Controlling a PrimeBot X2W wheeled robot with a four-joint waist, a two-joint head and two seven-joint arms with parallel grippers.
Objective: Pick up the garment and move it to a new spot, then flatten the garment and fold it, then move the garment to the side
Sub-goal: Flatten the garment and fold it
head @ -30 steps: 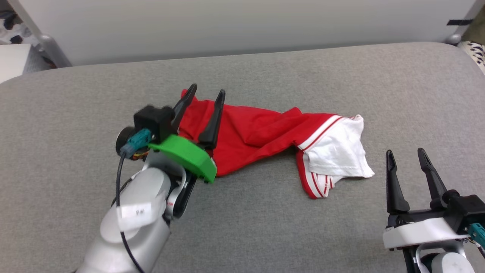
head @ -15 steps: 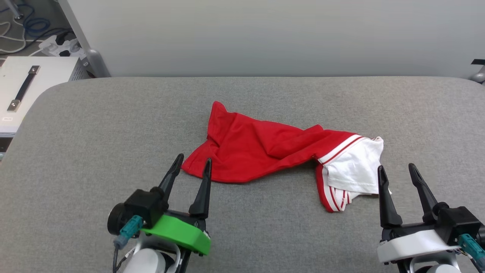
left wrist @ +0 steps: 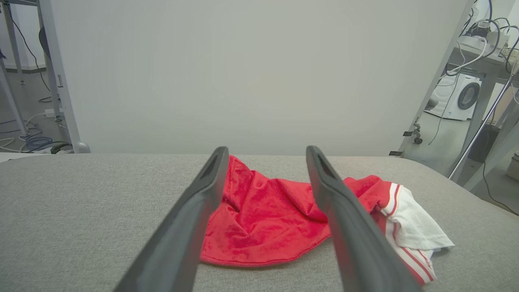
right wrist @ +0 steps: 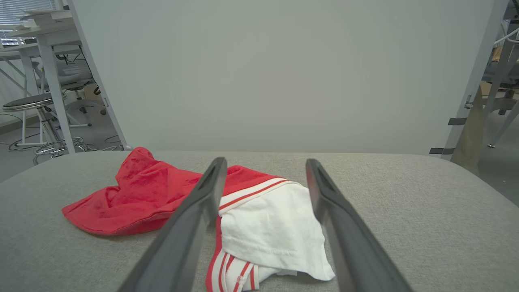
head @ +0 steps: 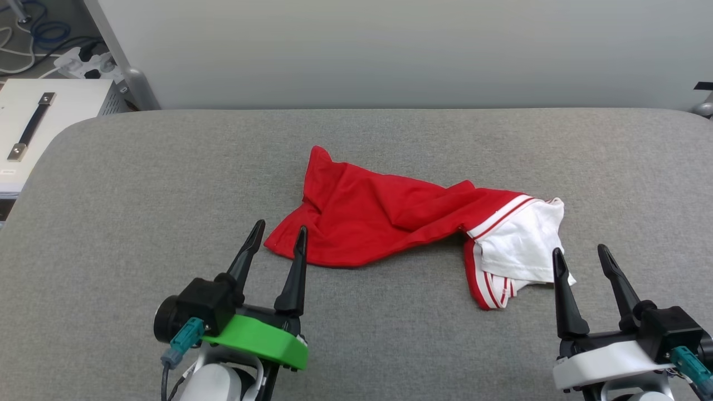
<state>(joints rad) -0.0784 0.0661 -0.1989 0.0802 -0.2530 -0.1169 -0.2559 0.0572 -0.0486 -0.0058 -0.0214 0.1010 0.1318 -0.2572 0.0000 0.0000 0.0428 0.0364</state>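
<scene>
Standing wide apart with nothing between its fingers, the left gripper (head: pixel 281 226) hangs well above the grey table (head: pixel 139 184), its tips clear of the cloth, though in the head view they overlap the near left hem of the garment (head: pixel 379 214). The right gripper (head: pixel 579 249) is just as wide and just as empty, its tips also well above the cloth, though in the head view they appear by the near right corner of the white sleeve (head: pixel 518 245). The head view takes in both grippers at once and shows how the garment runs between them. It lies crumpled near the middle of the table, with the red body toward the left gripper, one corner peaked up at the far side, and the white sleeve with red-and-white striped trim bunched at the end toward the right gripper. The left wrist view looks along the tabletop instead: the curved red hem lies flat just ahead, framed by the two fingers, and the sleeve trails off to that view's right. The right wrist view puts the white sleeve straight ahead between the fingers, with the red body spreading off to that view's left. Beyond the table, the head view catches a white case with a black handle (head: pixel 33 125) on the left, the left wrist view a washing machine (left wrist: pixel 460 97), and the right wrist view a stool (right wrist: pixel 28 101) beside a desk.
</scene>
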